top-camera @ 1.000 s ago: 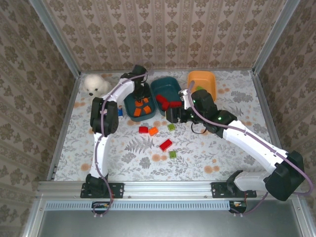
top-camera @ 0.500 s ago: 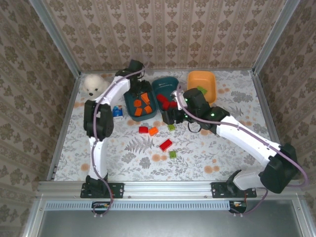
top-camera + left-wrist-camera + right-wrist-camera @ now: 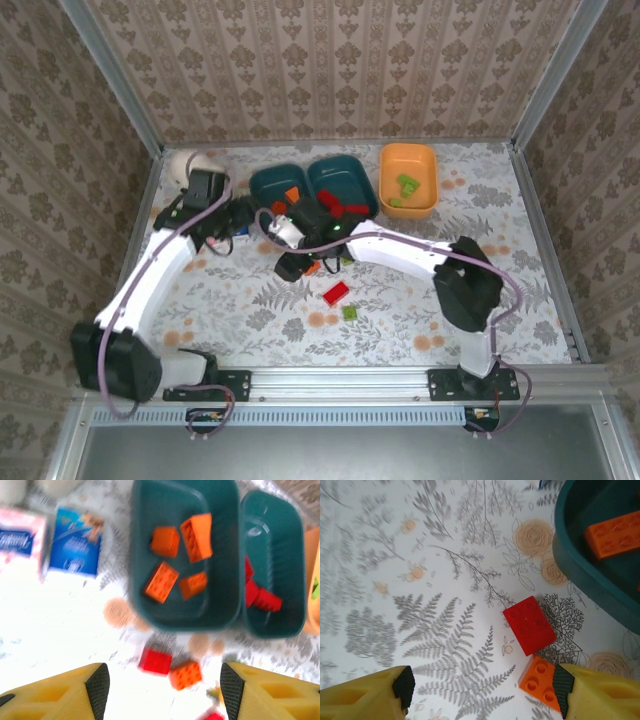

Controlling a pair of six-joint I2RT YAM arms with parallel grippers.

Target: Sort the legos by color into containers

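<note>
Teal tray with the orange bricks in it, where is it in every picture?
Top external: the teal tray is far middle, left of the other teal tray.
Left wrist: the teal tray sits upper middle.
Right wrist: its corner is at top right.
Shared landmark: the orange bricks inside it.

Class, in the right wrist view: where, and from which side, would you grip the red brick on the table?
Come straight down and pinch the red brick across its two long sides; it lies flat, studs up, and the neighbouring orange brick crowds one short end.
</note>
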